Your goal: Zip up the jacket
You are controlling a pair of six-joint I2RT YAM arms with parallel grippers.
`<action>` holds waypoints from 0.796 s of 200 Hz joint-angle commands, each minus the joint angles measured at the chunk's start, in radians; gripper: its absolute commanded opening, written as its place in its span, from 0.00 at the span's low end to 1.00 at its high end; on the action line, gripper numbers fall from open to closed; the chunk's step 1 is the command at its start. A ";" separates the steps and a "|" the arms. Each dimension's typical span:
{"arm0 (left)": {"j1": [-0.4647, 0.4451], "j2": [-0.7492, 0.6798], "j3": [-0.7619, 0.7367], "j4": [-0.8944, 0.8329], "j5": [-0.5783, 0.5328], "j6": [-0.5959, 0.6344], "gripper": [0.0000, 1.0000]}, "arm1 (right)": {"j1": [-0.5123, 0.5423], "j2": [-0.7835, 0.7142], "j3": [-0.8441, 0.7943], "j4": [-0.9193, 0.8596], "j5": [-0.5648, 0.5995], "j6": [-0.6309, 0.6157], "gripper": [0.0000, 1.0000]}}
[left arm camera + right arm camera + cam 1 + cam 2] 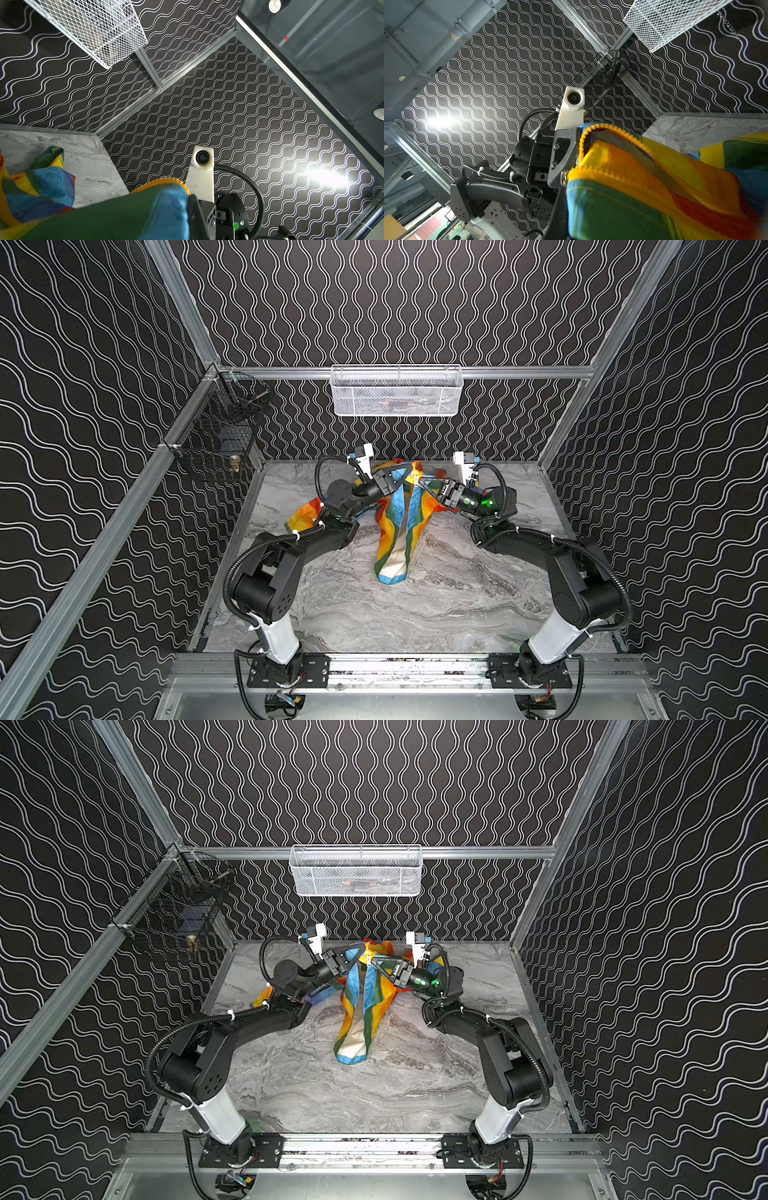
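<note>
Both pairs of fingers are clamped at the top edge of the jacket (399, 539). The left gripper (409, 475) and right gripper (420, 482) meet almost tip to tip, the left pinching fabric beside the orange zipper (593, 127), the right holding its pull. The pinch sits just in front of the white basket (396, 391). From there the jacket narrows across the table (457, 593), away from the basket, with white lining showing at its far end. One sleeve (303, 517) spreads to the basket's left, beneath the left arm.

Evenly lit, lamp glare (326, 177), foreground seemingly soft
</note>
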 commanded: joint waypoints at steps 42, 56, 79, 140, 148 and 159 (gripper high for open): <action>-0.002 -0.005 0.007 0.065 -0.008 -0.012 0.00 | 0.000 -0.004 0.008 0.050 0.011 -0.003 0.00; -0.005 -0.003 0.009 0.063 -0.007 -0.011 0.00 | 0.000 -0.005 0.009 0.049 0.011 -0.003 0.00; -0.008 0.002 0.008 0.072 -0.008 -0.015 0.00 | 0.000 -0.005 0.013 0.046 0.012 -0.003 0.00; -0.013 0.000 0.015 0.069 -0.014 -0.011 0.00 | 0.002 -0.005 0.009 0.044 0.016 -0.005 0.00; -0.012 -0.002 0.014 0.068 -0.016 -0.009 0.00 | 0.001 -0.007 0.007 0.042 0.019 -0.008 0.00; -0.013 -0.008 0.010 0.066 -0.020 -0.007 0.00 | 0.002 -0.008 0.006 0.036 0.022 -0.013 0.00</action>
